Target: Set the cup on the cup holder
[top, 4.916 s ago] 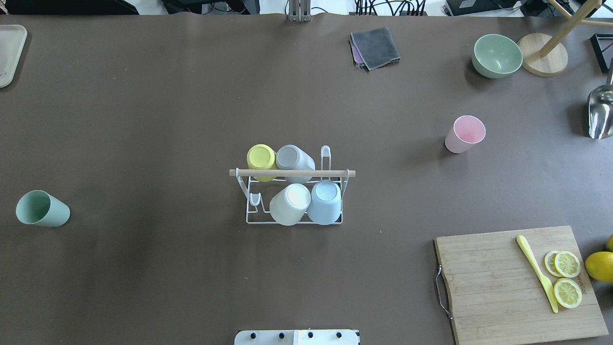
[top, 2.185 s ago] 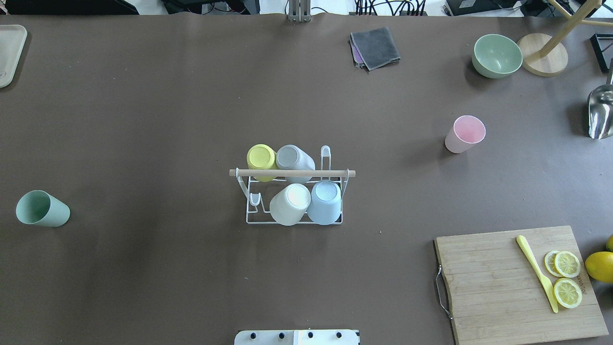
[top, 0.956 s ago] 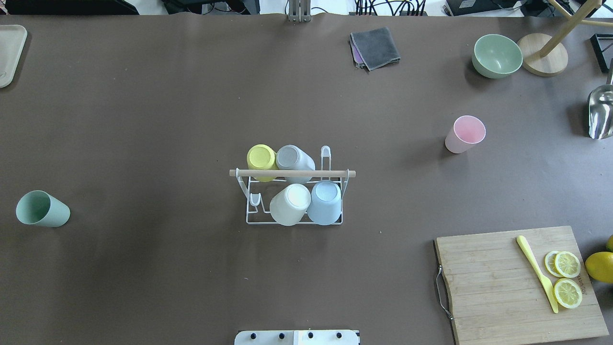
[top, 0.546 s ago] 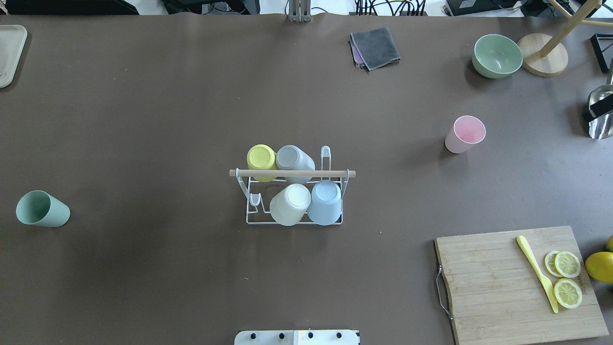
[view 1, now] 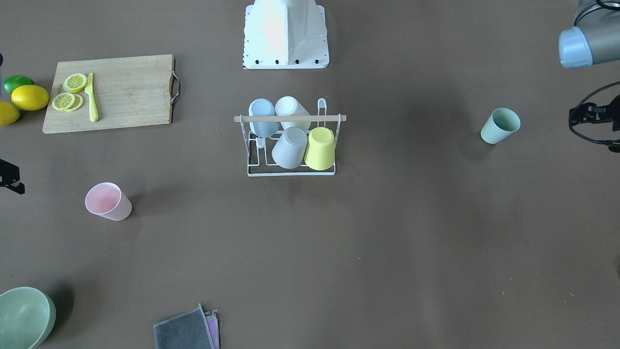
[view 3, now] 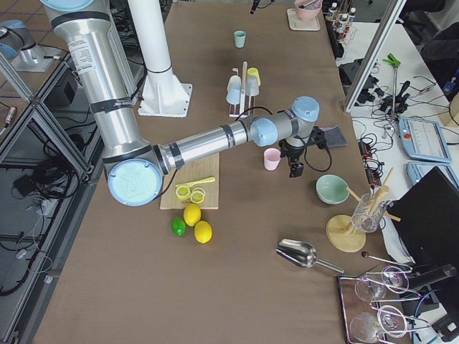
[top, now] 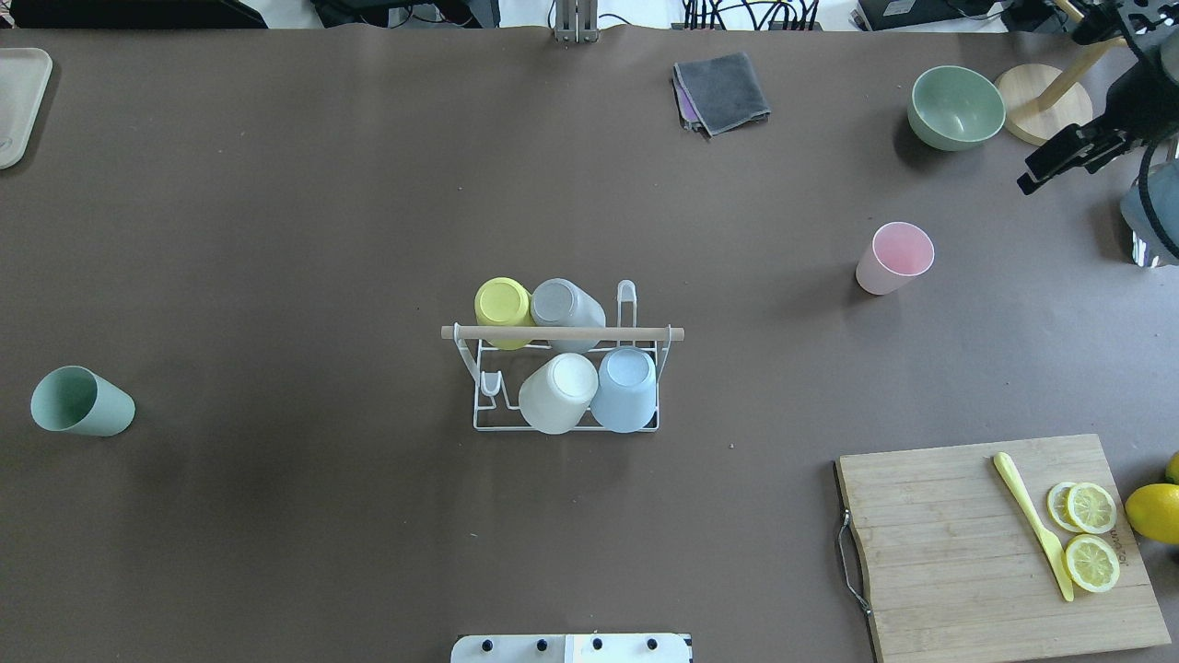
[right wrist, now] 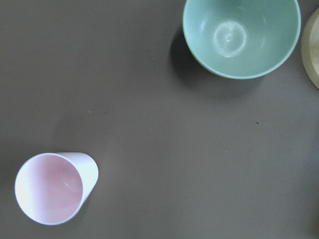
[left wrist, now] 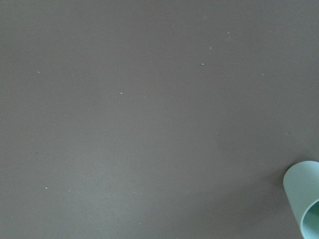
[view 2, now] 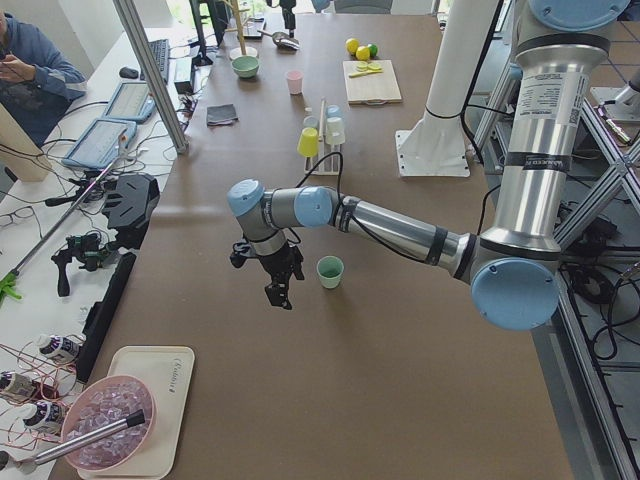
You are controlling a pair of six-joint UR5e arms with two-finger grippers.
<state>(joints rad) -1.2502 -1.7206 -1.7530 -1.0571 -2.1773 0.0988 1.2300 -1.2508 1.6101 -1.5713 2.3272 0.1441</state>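
Observation:
The white wire cup holder with a wooden rod handle stands mid-table, also in the front view. Several cups hang upside down on it: yellow, grey, white and blue. A pink cup stands upright to its right, low left in the right wrist view. A green cup stands far left, at the corner of the left wrist view. My right gripper hovers beyond the pink cup at the right edge. My left gripper hangs beside the green cup. Both grippers are open.
A cutting board with lemon slices and a yellow knife sits front right, lemons beside it. A green bowl, a wooden stand base and a grey cloth lie at the back. A tray is back left.
My right arm has come further into the overhead view at the right edge and now covers the metal scoop. The cups and the rack have not moved.

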